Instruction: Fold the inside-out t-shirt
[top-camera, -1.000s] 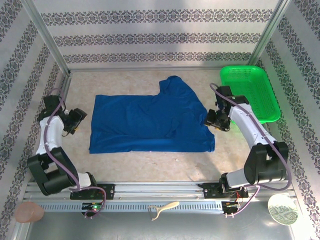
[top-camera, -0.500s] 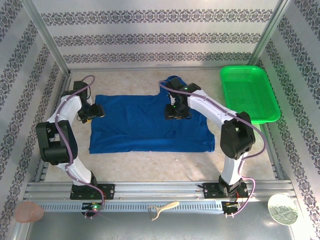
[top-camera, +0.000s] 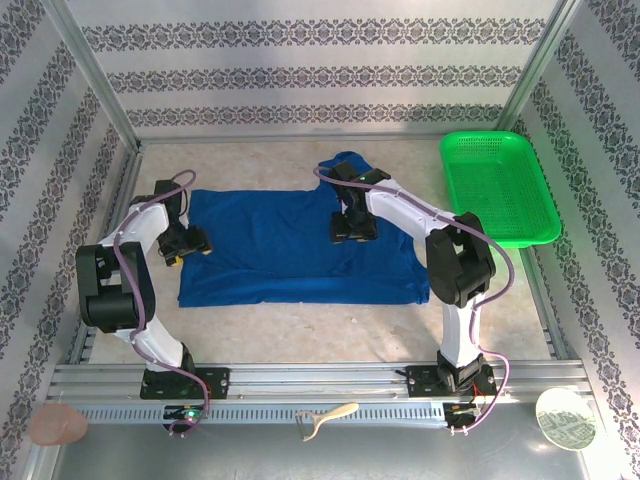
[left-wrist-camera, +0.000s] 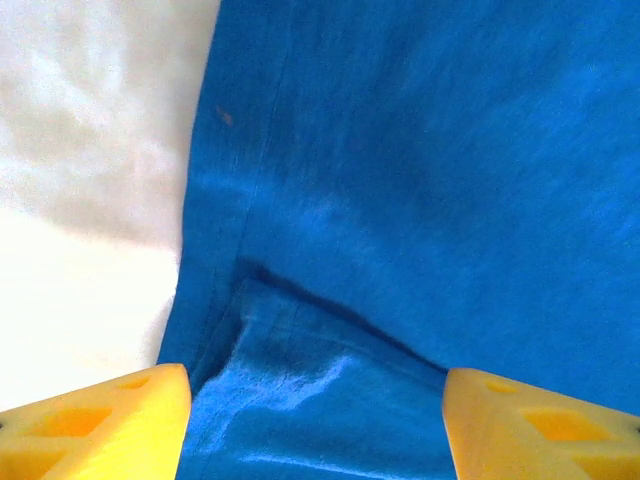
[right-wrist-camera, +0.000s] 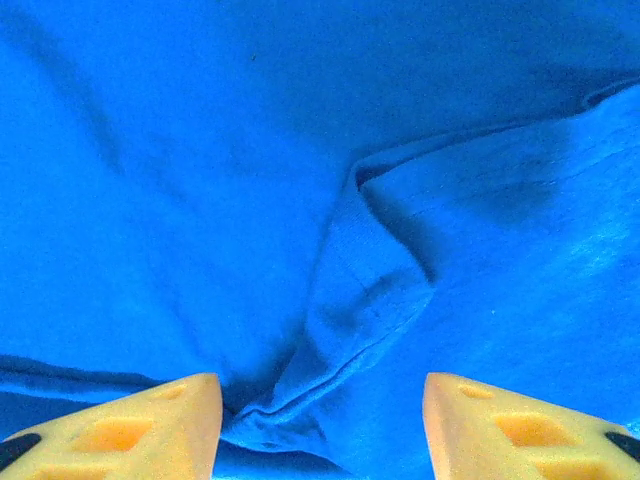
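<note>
The inside-out t-shirt (top-camera: 290, 255), royal blue, lies spread flat across the middle of the table, one sleeve (top-camera: 350, 168) pointing toward the back wall. My left gripper (top-camera: 186, 243) is at the shirt's left edge. In the left wrist view this gripper (left-wrist-camera: 315, 430) is open, its yellow fingertips (left-wrist-camera: 95, 425) wide apart over a raised fold by the hem (left-wrist-camera: 215, 290). My right gripper (top-camera: 352, 226) hovers over the shirt just below the sleeve. Seen from the right wrist, it (right-wrist-camera: 320, 425) is open too, straddling a bunched ridge of blue cloth (right-wrist-camera: 350, 320).
A green mesh basket (top-camera: 498, 185) stands at the back right, close to the right arm's elbow. Patterned walls and metal posts (top-camera: 95, 85) close in the table. Beyond the near rail lie a pinkish disc (top-camera: 58, 424), a beige tool (top-camera: 325, 418) and a white plate (top-camera: 565, 418).
Both arms swung in from the table's sides over the shirt. In the last half second the left gripper slid nearer along the left edge; the right gripper stayed below the sleeve.
</note>
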